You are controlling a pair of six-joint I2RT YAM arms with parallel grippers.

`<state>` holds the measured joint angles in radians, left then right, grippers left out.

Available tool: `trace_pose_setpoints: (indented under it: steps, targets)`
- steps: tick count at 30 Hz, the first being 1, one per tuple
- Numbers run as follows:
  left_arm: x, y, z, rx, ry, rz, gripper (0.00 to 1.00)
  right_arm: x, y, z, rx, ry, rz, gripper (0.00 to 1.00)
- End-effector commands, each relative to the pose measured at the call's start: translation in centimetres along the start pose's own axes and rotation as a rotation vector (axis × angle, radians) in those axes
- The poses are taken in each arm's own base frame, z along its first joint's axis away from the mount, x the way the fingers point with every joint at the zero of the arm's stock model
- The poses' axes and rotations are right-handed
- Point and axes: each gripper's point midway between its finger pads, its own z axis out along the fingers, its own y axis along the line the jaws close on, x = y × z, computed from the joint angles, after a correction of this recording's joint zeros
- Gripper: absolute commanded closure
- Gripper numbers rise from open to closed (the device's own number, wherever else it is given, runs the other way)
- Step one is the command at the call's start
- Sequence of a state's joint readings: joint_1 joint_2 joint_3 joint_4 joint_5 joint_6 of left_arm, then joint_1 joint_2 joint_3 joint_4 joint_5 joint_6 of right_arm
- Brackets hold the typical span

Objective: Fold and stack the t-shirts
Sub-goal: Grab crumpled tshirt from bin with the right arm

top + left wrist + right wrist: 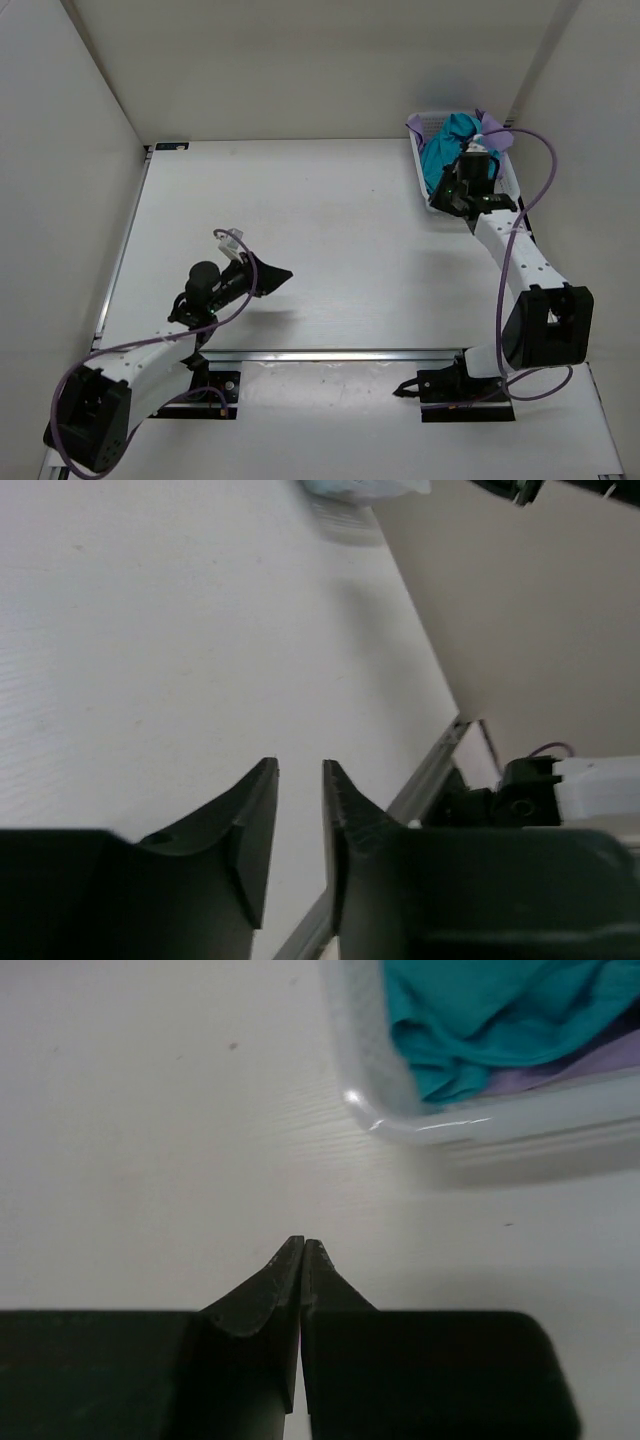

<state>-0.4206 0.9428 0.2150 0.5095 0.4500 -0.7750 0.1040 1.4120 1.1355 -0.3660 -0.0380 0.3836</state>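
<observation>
A teal t-shirt [447, 150] lies bunched in a white mesh basket [417, 152] at the table's far right, with a lavender t-shirt [496, 126] beneath and behind it. The right wrist view shows the teal t-shirt [480, 1020] over the lavender t-shirt [595, 1065], both inside the basket rim [430, 1128]. My right gripper [438, 204] is shut and empty, its tips [303, 1243] over bare table just in front of the basket's near corner. My left gripper [282, 275] hovers over the table's near left, jaws [300, 767] a little apart with nothing between them.
White walls enclose the table on the left, back and right. A metal rail [330, 354] runs along the near edge by the arm bases. The right arm's purple cable [535, 150] loops beside the basket.
</observation>
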Motion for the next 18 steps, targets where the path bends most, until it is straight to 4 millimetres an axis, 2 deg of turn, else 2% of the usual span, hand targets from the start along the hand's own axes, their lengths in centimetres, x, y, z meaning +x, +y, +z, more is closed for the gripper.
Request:
trace_pose_setpoints:
  steps: [1, 3, 4, 5, 6, 8, 9, 11, 12, 13, 14, 15, 16, 17, 18]
  targets:
    - [-0.9, -0.9, -0.9, 0.035, -0.072, 0.037, 0.67, -2.2, -3.4, 0.1, 0.125, -0.031, 0.001, 1.0]
    - [-1.1, 0.6, -0.2, -0.104, -0.035, 0.089, 0.7, -3.5, -4.3, 0.2, 0.135, -0.041, 0.016, 1.0]
    - [-1.3, 1.1, -0.3, -0.129, -0.035, 0.072, 0.64, -3.3, -4.7, 0.7, 0.146, -0.03, 0.019, 1.0]
    - [-1.4, 1.7, -0.5, -0.149, -0.047, 0.051, 0.59, -3.9, -6.3, 0.9, 0.184, -0.042, 0.044, 0.99]
    - [-2.4, 2.9, -0.9, -0.22, -0.078, 0.036, 0.61, -4.4, -7.3, 1.2, 0.201, -0.05, 0.062, 0.94]
    - [-2.8, 4.3, -1.2, -0.296, -0.093, 0.051, 0.63, -5.4, -8.4, 2.1, 0.202, -0.067, 0.093, 0.86]
    - [-2.8, 4.0, -1.2, -0.274, -0.091, 0.052, 0.64, -5.9, -8.9, 2.8, 0.204, -0.059, 0.11, 0.82]
    - [-3.0, 4.2, -0.9, -0.276, -0.074, 0.065, 0.79, -7.2, -9.9, 4.1, 0.221, -0.063, 0.111, 0.76]
    - [-2.7, 4.4, -0.6, -0.291, -0.036, 0.061, 0.81, -8.3, -10.5, 5.1, 0.231, -0.066, 0.109, 0.76]
    - [-2.3, 5.4, -0.3, -0.322, -0.002, 0.045, 0.84, -10.1, -10.5, 5.0, 0.23, -0.095, 0.106, 0.74]
    - [-2.6, 5.3, 0.0, -0.318, 0.009, 0.048, 0.8, -9.4, -10.7, 6.5, 0.204, -0.054, 0.113, 0.73]
    - [-2.3, 6.0, 0.4, -0.348, 0.044, 0.032, 0.78, -10.7, -11.7, 7.2, 0.207, -0.072, 0.125, 0.72]
    - [-2.0, 7.0, 0.7, -0.383, 0.071, 0.028, 0.72, -12.0, -11.4, 7.3, 0.187, -0.101, 0.131, 0.71]
    - [-2.0, 7.0, 1.0, -0.392, 0.094, 0.017, 0.67, -11.8, -11.9, 7.9, 0.184, -0.09, 0.145, 0.68]
    - [-2.2, 7.7, 1.0, -0.426, 0.103, -0.008, 0.66, -12.7, -12.2, 8.2, 0.178, -0.107, 0.144, 0.67]
